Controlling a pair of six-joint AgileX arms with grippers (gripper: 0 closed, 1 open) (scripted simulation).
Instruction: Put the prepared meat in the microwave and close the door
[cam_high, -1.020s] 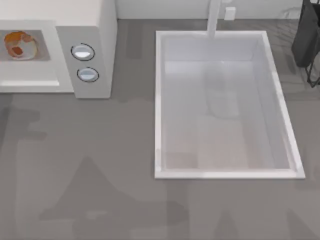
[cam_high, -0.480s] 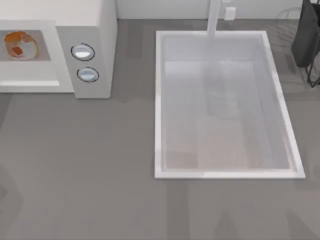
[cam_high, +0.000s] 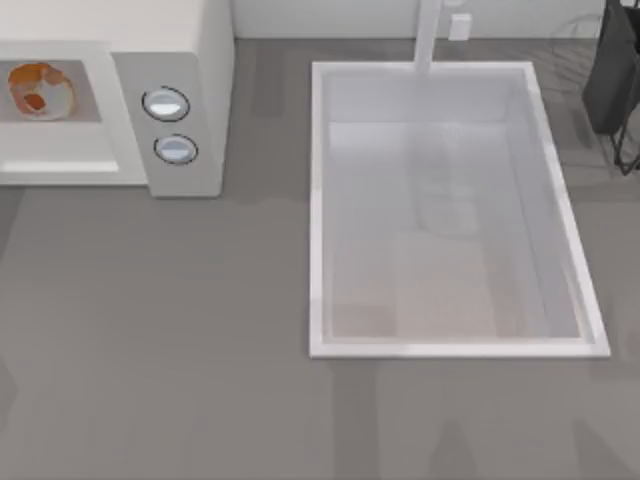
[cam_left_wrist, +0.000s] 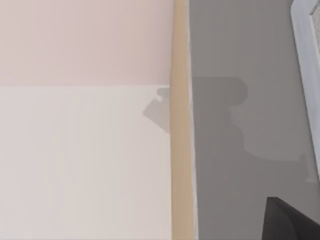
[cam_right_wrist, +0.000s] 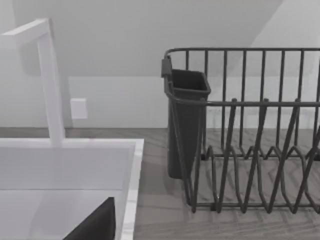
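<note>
Top view: microwave (cam_high: 185, 60) is cut off by the left and upper edges, so its full body and cavity extent cannot be read. The prepared meat (cam_high: 40, 88) is small; plate outline under it is faint against the pale surround. The door cannot be picked out with confidence. Dish rack (cam_high: 615, 80) is cropped by the right edge. Faucet (cam_high: 430, 35) runs out of the upper edge. Left wrist view: a dark corner (cam_left_wrist: 290, 222), possibly part of the left gripper, is cut by the frame. Right wrist view: a similar dark wedge (cam_right_wrist: 97, 225) is cropped, identity unclear; dish rack (cam_right_wrist: 250, 150) is again cropped.
</note>
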